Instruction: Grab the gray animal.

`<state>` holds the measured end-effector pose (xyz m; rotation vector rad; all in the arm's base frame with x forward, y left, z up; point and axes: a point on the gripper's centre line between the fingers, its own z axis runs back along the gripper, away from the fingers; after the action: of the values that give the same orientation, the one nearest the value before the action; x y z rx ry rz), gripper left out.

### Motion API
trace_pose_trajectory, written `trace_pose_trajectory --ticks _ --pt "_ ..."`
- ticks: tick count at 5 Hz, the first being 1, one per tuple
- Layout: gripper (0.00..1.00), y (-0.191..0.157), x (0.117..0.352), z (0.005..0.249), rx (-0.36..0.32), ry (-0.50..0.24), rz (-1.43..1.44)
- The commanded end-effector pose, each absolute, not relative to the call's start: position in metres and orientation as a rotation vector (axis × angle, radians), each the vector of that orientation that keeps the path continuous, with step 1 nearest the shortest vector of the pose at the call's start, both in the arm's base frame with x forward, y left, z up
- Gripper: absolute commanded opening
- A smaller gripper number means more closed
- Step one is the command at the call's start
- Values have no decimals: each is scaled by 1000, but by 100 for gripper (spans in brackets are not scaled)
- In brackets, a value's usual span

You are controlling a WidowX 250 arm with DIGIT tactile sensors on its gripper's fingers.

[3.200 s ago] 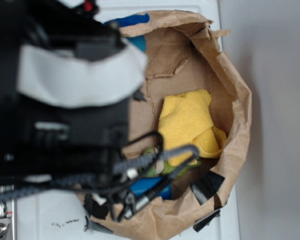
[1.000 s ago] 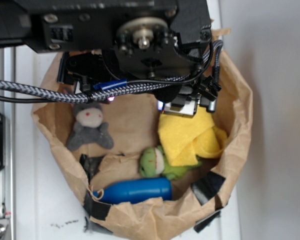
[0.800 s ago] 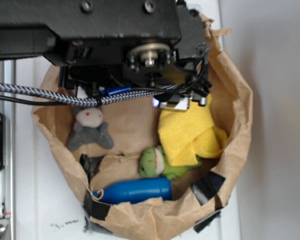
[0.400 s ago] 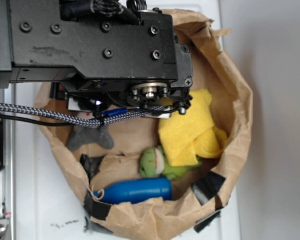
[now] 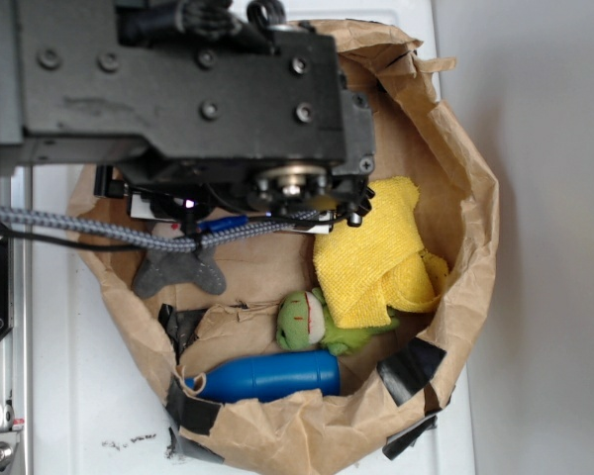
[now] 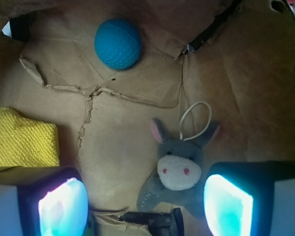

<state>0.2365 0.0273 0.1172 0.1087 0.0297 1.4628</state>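
The gray animal (image 6: 179, 164) has pink-lined ears, a white face, red nostrils and a white string loop. It lies on the brown paper bag (image 5: 470, 213) floor, below the open fingers (image 6: 226, 209), against neither. The bag sits on a white worktop (image 5: 79, 416).

The small gray plush rabbit-like toy (image 6: 179, 164) lies inside the crumpled brown paper bag (image 6: 132, 123). From it, the dimpled blue ball (image 6: 118, 43) sits up-left, the folded yellow towel (image 6: 20, 139) far left.

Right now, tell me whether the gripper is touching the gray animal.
No. In the wrist view the gripper is open, with the gray animal nearer its right finger; the fingers are still above it.
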Motion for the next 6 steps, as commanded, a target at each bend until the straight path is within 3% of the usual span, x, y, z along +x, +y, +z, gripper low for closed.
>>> trace_pose_trajectory --ticks 1,3,4,6 --pt "100 27 236 126 95 4 1475" --pt "100 14 255 105 183 -3 1549" --pt "100 11 261 98 232 -42 1548" --pt "100 20 244 99 232 -8 1527"
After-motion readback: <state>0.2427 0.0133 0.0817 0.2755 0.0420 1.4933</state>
